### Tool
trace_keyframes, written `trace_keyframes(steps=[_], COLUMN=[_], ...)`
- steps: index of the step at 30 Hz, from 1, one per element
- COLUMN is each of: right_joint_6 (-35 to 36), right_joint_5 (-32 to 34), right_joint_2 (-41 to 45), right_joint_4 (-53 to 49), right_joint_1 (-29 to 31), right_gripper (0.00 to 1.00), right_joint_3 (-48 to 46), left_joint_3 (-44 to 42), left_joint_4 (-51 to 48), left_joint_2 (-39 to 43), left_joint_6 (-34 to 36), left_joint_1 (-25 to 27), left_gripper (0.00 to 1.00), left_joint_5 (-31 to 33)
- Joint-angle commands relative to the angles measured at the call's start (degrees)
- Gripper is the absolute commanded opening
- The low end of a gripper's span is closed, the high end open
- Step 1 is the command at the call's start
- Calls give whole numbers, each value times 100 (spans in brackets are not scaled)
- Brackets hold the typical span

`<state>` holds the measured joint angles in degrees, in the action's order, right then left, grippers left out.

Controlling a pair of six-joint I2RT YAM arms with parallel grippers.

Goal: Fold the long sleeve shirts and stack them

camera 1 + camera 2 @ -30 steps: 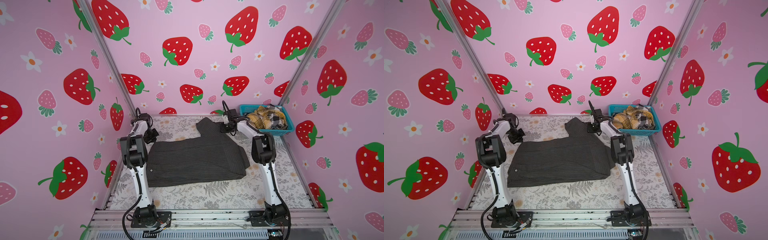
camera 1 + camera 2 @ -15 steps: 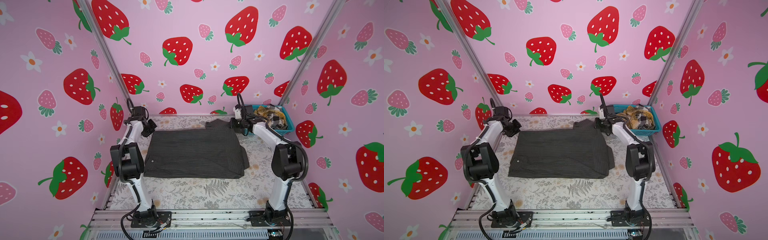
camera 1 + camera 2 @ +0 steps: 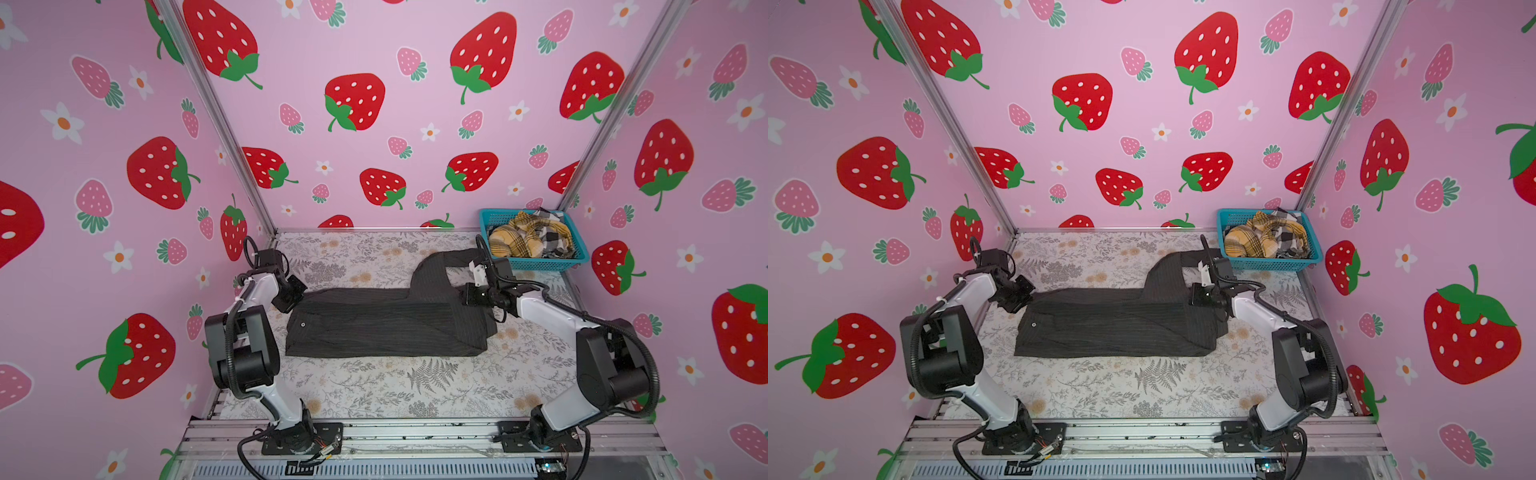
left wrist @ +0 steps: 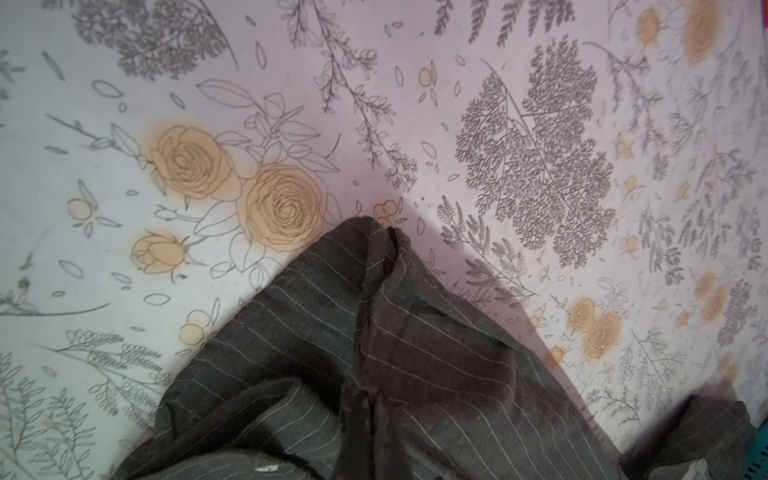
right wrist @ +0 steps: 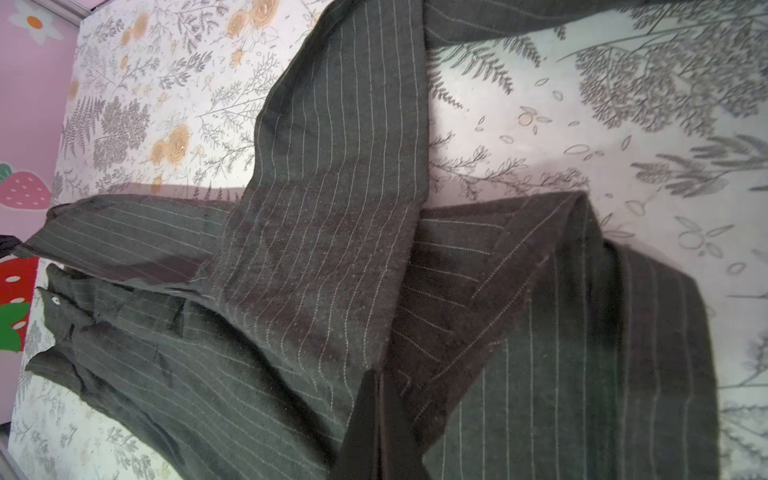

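Charcoal pinstriped shirt (image 3: 386, 328), left gripper (image 3: 300, 296) pinching its corner, right gripper (image 3: 464, 296) pinching its edge

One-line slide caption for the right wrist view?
Right gripper closed on the charcoal pinstriped shirt, one sleeve trailing over the floral tablecloth.

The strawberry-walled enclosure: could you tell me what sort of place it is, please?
Probably a robot test cell staged for laundry folding: two arms bolted to an aluminium rail, printed strawberry walls, a charcoal pinstriped shirt on floral tablecloth.
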<state>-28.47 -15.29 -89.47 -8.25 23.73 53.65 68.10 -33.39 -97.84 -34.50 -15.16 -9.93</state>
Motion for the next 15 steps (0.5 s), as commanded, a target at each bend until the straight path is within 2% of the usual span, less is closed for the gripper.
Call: trace_keyframes(steps=[1, 5, 6, 11, 15], right_joint_6=[-171, -127, -115, -189, -194], right_joint_5=[125, 223, 274, 330, 303], right_joint_2=[40, -171, -240, -307, -495], right_joint_4=[254, 303, 293, 376, 383], right_joint_1=[-13, 92, 114, 163, 302], right_gripper=[0, 0, 0, 0, 0], right_joint_3=[-269, -416, -425, -546, -525], left_joint_3=[-204, -130, -138, -145, 142], left_joint_4=[192, 68, 61, 25, -172], left_joint_2=[24, -274, -288, -285, -517], left_joint_6=[34, 71, 43, -14, 46], left_joint_1=[-5, -14, -19, -19, -22], left_gripper=[0, 0, 0, 0, 1], left_joint_5=[159, 168, 370, 560, 568])
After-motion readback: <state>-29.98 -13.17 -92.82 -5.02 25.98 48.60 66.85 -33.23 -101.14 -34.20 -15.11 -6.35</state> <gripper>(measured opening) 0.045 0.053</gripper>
